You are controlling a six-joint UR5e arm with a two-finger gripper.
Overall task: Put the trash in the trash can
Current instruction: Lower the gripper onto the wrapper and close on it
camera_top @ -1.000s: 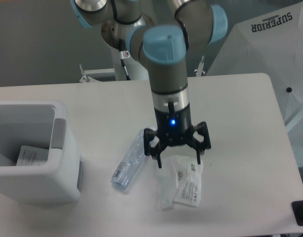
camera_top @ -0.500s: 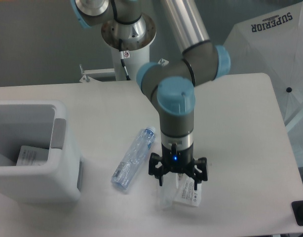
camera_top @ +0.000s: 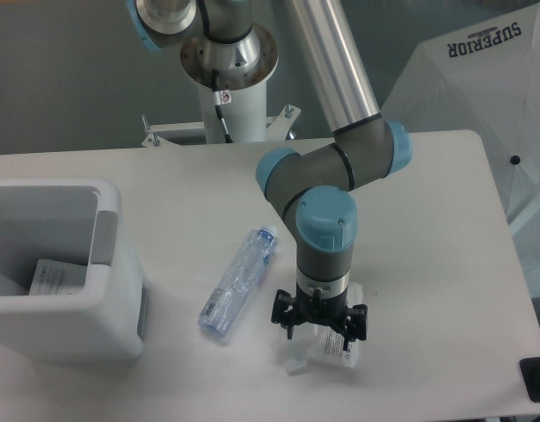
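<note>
Currently the gripper (camera_top: 318,332) is a little above the table in the lower centre of the frame, pointing straight down onto the wrapper (camera_top: 333,345). Fingers are spread above the crumpled plastic; they look open, nothing clamped yet as far as I can tell. The vertical pose makes sense: the wrapper lies flat on the table (camera_top: 428,246), so a top-down pinch is the only way to get both fingers around it. The wrist hides most of the wrapper; only its lower edge and white label stick out below the fingers.

Just left of that, lower centre-left, the bottle (camera_top: 237,283) lies on its side, slanted, pale cap toward upper right, clear of the gripper and untouched. My read: wrapper goes first, bottle after.

Further left, at the left edge mid-frame, the trash can (camera_top: 107,255) sits upright with its mouth open upward, well apart from both trash items. Inside, a white printed label or paper piece (camera_top: 52,278) is visible near the bottom; I can't tell what else is in there.

Farthest back, upper centre, the arm's base (camera_top: 230,61) stands behind the table. Upper right, a white cover (camera_top: 481,79) printed "SUPERIOR".

Risk guess: thin crumpled film may slip or only partly catch when the fingers close.
</note>
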